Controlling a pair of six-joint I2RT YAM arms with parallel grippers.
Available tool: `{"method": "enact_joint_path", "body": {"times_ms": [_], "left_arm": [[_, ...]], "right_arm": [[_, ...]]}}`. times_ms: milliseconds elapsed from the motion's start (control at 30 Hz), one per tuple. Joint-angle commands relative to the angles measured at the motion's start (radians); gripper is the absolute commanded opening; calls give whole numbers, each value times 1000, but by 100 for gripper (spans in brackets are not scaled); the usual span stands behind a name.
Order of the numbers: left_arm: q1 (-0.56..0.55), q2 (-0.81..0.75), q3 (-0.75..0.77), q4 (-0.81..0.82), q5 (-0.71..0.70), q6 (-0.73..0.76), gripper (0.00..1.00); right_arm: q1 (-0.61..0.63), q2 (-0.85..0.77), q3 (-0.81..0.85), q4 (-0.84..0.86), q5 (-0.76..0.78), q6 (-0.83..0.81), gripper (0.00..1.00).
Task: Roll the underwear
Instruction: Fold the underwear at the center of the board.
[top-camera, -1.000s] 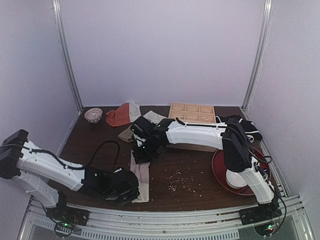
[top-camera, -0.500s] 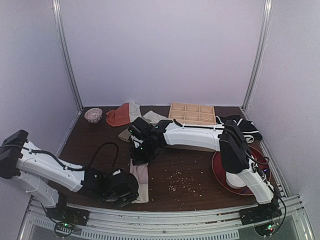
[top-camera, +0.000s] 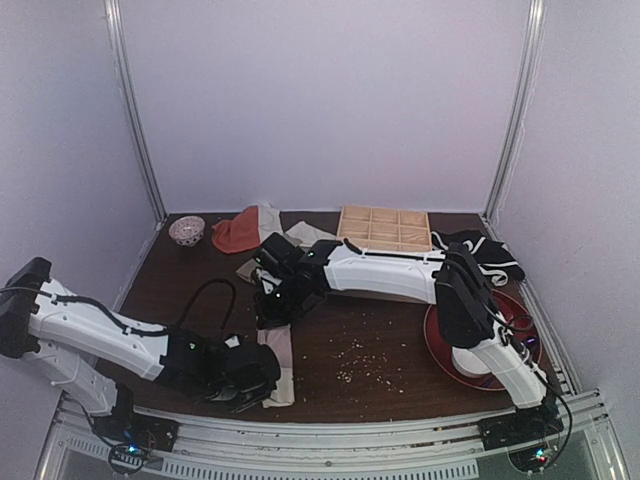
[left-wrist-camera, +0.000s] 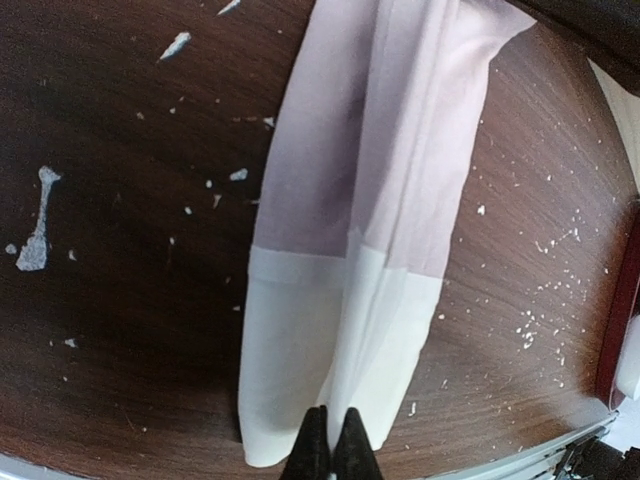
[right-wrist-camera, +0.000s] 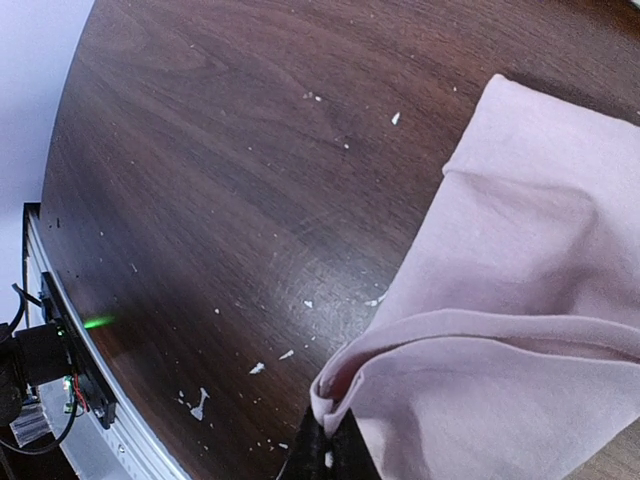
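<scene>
The mauve-pink underwear (top-camera: 279, 345) lies folded into a long narrow strip on the dark table, white waistband toward the near edge. In the left wrist view the strip (left-wrist-camera: 385, 160) runs away from me with the waistband (left-wrist-camera: 320, 350) nearest. My left gripper (left-wrist-camera: 331, 445) is shut on the waistband's near edge; it shows in the top view (top-camera: 243, 385). My right gripper (right-wrist-camera: 325, 450) is shut on a folded pink edge of the underwear (right-wrist-camera: 510, 340) at the strip's far end, which it lifts slightly; it also shows in the top view (top-camera: 270, 310).
Olive-green cloth (top-camera: 255, 268) and orange-red and white cloth (top-camera: 243, 230) lie at the back left beside a small bowl (top-camera: 187, 230). A wooden compartment tray (top-camera: 384, 226) stands at the back. A red plate (top-camera: 440, 340) with a white bowl is right. Crumbs (top-camera: 362, 360) scatter the middle.
My right gripper has moved slightly left, carrying the far end of the underwear. The left gripper holds the waistband almost still.
</scene>
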Motion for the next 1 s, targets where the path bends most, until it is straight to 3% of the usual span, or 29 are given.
{"method": "enact_joint_path", "body": {"times_ms": [0, 133, 267, 467, 533, 967], "left_arm": [[-9, 16, -18, 16, 13, -17, 0], [-9, 33, -32, 48, 24, -23, 3], [-8, 25, -32, 42, 20, -21, 22], [-10, -27, 44, -115, -22, 10, 56], [-11, -52, 58, -160, -41, 12, 62], [-11, -233, 4, -296, -123, -40, 62]], "right_arm": [[1, 28, 35, 3, 3, -5, 0], [0, 35, 36, 3, 1, -5, 0], [2, 42, 33, 3, -1, -5, 0], [2, 44, 31, 6, -3, -8, 0], [1, 45, 30, 9, -3, -8, 0], [0, 51, 41, 39, -23, 5, 1]]}}
